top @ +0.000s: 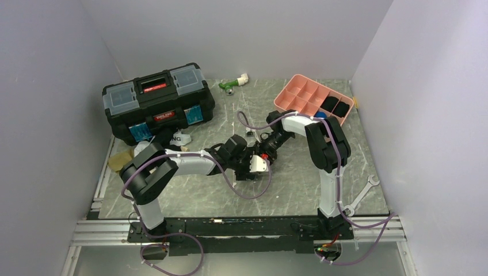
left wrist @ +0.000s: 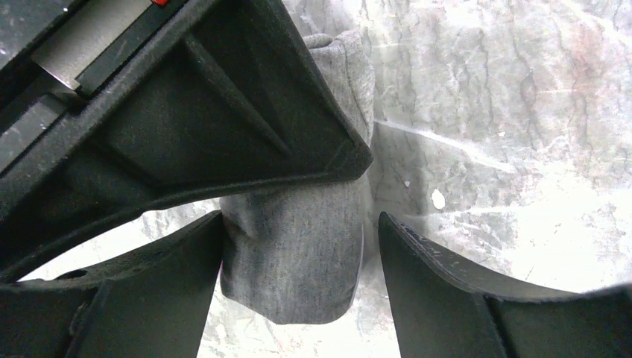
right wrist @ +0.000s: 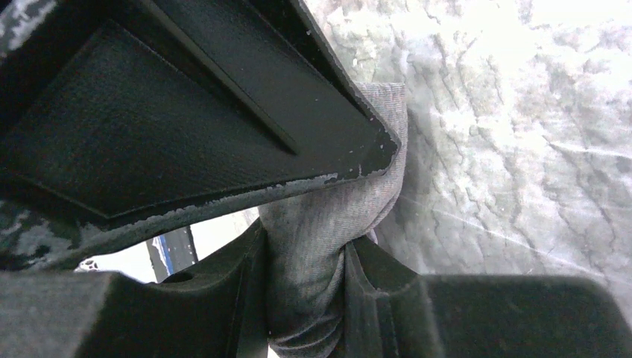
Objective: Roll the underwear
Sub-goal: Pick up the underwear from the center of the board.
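The marbled surface (top: 288, 187) carries a black toolbox (top: 158, 103) at the left rear and a pink tray (top: 300, 91) at the right rear, with two dark bundles (top: 336, 105) in the tray's end compartments. The left arm (top: 190, 163) and right arm (top: 325, 146) meet over the middle of the surface, wrists crowded close together.

Between them is the grey underwear (left wrist: 298, 261), bunched into a thick fold low over the surface. The right jaws are clenched on it, with cloth squeezed between both fingers. The left jaws are released. They stand around the fold, one finger touching its side and the other just apart from it.

With only one firm grip, the likely trouble is the fold springing loose. If the right arm turns or pulls before the left jaws close, the cloth may slide free and unroll. The fingers of the two arms also overlap closely, so a careless twist could knock them together or trap a stray edge of fabric. A wrench (top: 363, 192) lies well apart, near the right edge.
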Tool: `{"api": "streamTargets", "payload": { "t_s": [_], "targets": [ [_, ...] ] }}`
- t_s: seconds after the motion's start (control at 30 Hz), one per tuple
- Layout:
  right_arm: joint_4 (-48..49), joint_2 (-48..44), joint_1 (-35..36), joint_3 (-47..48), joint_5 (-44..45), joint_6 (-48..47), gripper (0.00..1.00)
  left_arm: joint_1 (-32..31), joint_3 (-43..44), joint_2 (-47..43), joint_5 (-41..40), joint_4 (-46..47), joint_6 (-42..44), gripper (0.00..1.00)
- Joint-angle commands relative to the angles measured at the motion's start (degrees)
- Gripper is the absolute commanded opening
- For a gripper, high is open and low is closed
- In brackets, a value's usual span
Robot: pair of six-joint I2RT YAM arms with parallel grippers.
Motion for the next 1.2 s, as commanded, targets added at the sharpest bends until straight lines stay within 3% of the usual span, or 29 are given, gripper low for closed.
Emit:
{"api": "streamTargets", "payload": {
  "t_s": [0.0, 0.3, 0.67, 0.9, 1.17],
  "targets": [
    [-1.9, 2.88, 2.14, -1.8, 6.37, -4.61, 0.0, 0.29, 3.91, 3.39, 0.22, 4.14, -0.5, 0.79],
    [-4.22, 3.78, 1.12, -0.77, 2.79, -6.1, 0.0, 0.25, 2.73, 4.14, 0.58, 2.49, 0.71, 0.61],
    [-7.02, 6.94, -1.12, 1.45, -0.76, -7.51, 0.0, -0.16, 3.91, 5.74, 0.93, -1.11, 2.29, 0.71],
    [-7.73, 7.39, -1.37, 2.79, -1.89, -7.44, 0.0, -0.49, 4.78, 7.17, 0.85, -2.77, 3.08, 0.68],
    [-7.59, 7.25, -1.43, 2.88, -1.76, -7.28, 0.0, -1.16, 4.86, 8.12, -0.26, -4.62, 4.47, 0.39]
  ]
}}
